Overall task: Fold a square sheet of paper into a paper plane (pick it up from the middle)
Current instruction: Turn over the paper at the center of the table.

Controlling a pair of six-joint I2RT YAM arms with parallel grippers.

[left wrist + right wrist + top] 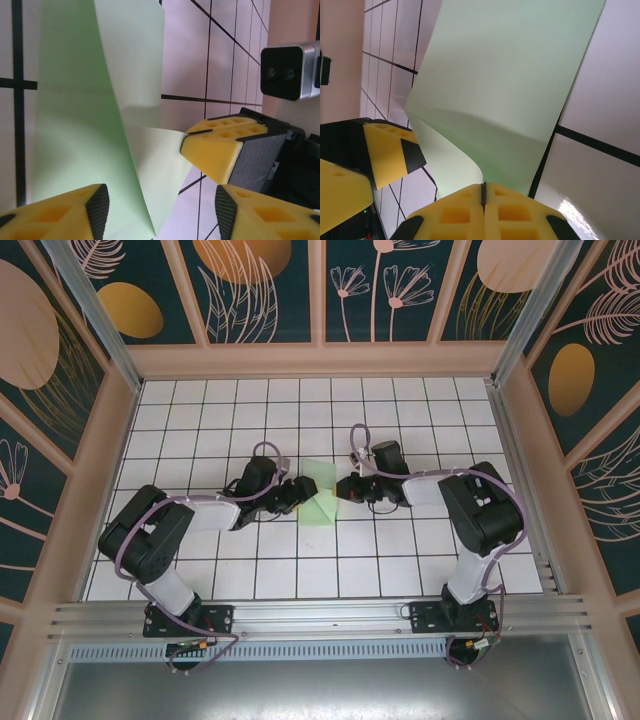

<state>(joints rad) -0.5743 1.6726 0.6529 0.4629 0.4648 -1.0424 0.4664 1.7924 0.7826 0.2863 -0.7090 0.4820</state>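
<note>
The square sheet of paper is at the middle of the table, lying mostly on the white tiles between the two claws, which face each other from left and right. From above it looks like a narrow, partly folded shape. Its long axis runs near to far, crosswise to the line between the arms.

The right claw is closed on the sheet. In the right wrist view its two yellow fingers meet with no gap and the paper's edge is pinched in the seam. The rest of the paper lies mostly flat on the tiles, with a soft bend across it.

The left claw is open, its fingers well apart at the bottom of the left wrist view. A lower flap of the sheet hangs into the gap between them and, as far as can be told, touches neither pad. One finger of the right claw shows just beyond, its tip at the flap's edge.

The coming move likely turns on that flap. It lies straight ahead of the left claw, on the claw's right in the scene, and is already inside the opening. Both arms are about equally close, but only the right one has a hold. A second grip would probably need a close from the left claw more than a reach.

No dart shape shows yet, so the folding looks to be at an early stage. The paper is thin and curved, so it may buckle or slip sideways under a pinch instead of creasing cleanly.
</note>
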